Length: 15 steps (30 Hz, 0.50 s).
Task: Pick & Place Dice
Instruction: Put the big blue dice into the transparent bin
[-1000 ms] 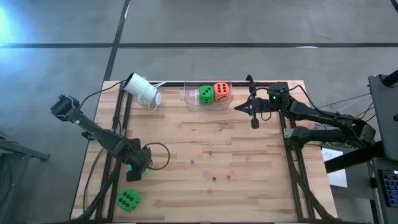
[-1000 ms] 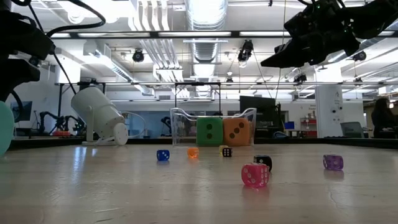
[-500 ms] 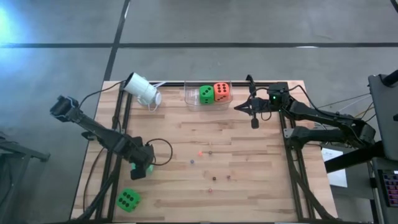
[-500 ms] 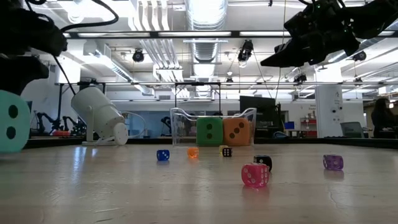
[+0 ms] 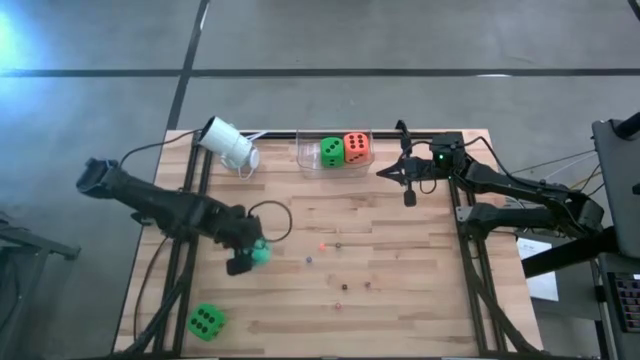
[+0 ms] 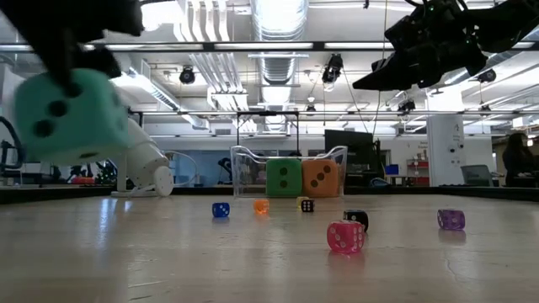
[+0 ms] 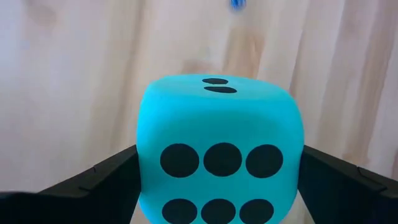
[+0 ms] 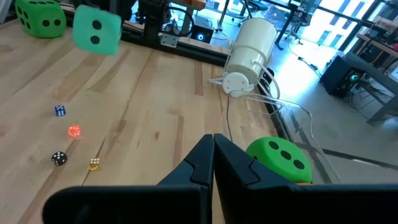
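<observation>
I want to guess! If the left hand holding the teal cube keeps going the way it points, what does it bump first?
Probably the tiny blue die ahead of the left hand and its teal cube; depth is unclear.

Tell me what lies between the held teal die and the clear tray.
In the high view, only a black cable loop and bare wooden tabletop lie between the teal die in the left gripper and the clear tray.

Two dark jointed arms, black cables trailing; right arm (image 5: 500, 188) shows small green light near wrist.
</observation>
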Motion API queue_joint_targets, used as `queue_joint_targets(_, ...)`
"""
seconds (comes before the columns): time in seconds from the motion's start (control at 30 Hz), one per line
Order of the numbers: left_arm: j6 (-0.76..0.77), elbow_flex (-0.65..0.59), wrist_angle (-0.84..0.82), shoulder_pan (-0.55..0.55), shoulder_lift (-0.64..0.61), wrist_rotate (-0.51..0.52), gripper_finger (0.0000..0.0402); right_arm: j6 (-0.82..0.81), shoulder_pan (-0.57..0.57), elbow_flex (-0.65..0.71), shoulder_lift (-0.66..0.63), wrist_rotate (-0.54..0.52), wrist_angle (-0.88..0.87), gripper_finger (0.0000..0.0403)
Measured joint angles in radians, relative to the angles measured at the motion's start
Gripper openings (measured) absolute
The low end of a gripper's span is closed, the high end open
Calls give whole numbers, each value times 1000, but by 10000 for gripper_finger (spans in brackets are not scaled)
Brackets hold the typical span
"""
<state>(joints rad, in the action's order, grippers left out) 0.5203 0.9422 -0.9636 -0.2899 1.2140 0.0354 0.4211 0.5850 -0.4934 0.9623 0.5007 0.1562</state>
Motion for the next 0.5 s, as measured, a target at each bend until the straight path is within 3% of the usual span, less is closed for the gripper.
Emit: queue_joint_targets(0.5, -409, 228, 81, 338, 1, 53, 368, -2, 0, 0, 0, 0, 0, 8)
